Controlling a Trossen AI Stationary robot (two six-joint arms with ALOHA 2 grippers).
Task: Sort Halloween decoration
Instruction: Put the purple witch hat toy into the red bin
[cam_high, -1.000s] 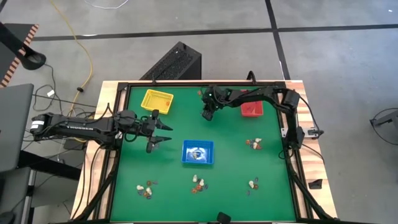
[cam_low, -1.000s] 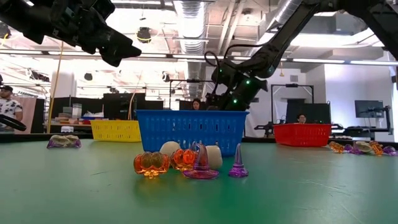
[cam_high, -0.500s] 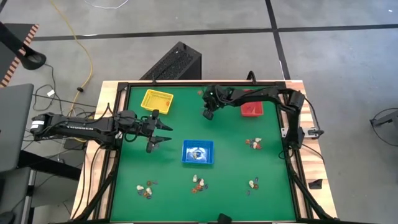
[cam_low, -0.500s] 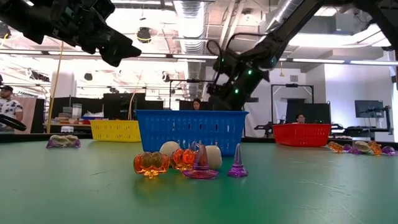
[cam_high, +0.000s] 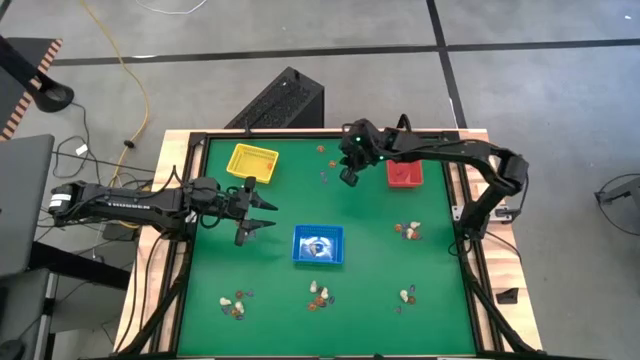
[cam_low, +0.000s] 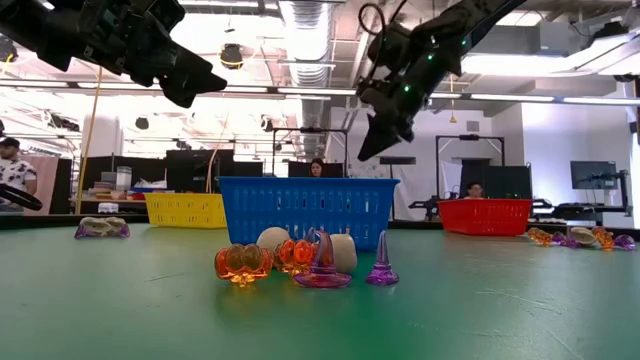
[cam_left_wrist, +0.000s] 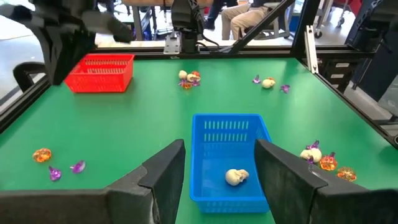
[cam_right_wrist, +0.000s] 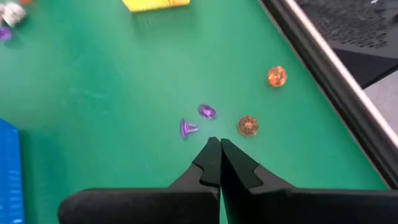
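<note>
My right gripper (cam_right_wrist: 214, 145) is shut and hangs high over the far part of the table, left of the red tray (cam_high: 404, 174); I see nothing between its fingers. On the mat below it lie two orange trinkets (cam_right_wrist: 247, 126) and two purple ones (cam_right_wrist: 198, 121). My left gripper (cam_high: 262, 214) hovers open, left of the blue tray (cam_high: 318, 245), pointing at it. A whitish skull (cam_left_wrist: 236, 177) lies in that tray. More Halloween decoration sits in small clusters near the front (cam_high: 319, 294), front left (cam_high: 236, 303), front right (cam_high: 406, 296) and right (cam_high: 408, 230).
A yellow tray (cam_high: 251, 161) stands at the far left of the green mat. A black frame (cam_high: 470, 250) runs around the table. Open mat lies between the trays. People sit in the room behind the table.
My right gripper has risen well clear of the mat at the far side and has drifted a little toward the table's right edge. The trinkets under it stay on the mat.
</note>
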